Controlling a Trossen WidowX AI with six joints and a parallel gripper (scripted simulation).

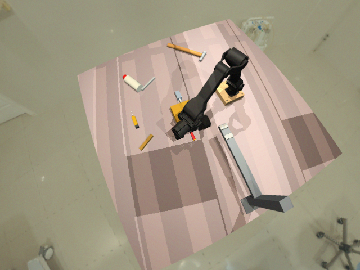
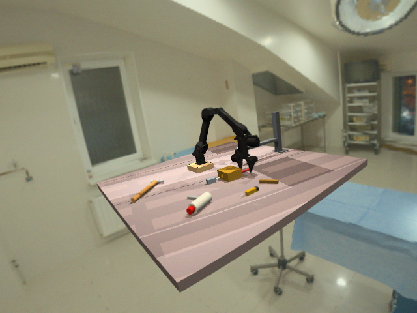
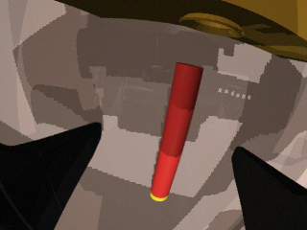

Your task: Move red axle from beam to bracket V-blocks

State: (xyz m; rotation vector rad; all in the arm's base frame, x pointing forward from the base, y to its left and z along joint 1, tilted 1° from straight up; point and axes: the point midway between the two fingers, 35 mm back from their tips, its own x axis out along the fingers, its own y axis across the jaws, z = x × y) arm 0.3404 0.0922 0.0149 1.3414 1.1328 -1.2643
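Observation:
The red axle (image 1: 193,135) (image 2: 246,170) (image 3: 177,125) with a yellow end is outside the beam. The wrist view shows a gap between its far end and the hole in the orange-yellow beam (image 1: 175,109) (image 2: 229,173) (image 3: 273,24). My gripper (image 2: 245,170) (image 3: 171,142) is open and empty, with one fingertip on each side of the axle, not touching it in the wrist view. In the top view the arm hides the fingers and part of the beam. The grey bracket (image 1: 239,162) (image 2: 276,131) carries pale V-blocks (image 1: 229,135) at its arm's end; they hold nothing.
A blue-grey block (image 1: 178,94) (image 2: 210,180) with a short pin is at the beam's other side. A hammer (image 1: 185,50), a white cylinder (image 1: 133,82) with a grey bar, a yellow tool (image 1: 134,121) and an ochre bar (image 1: 146,142) lie around.

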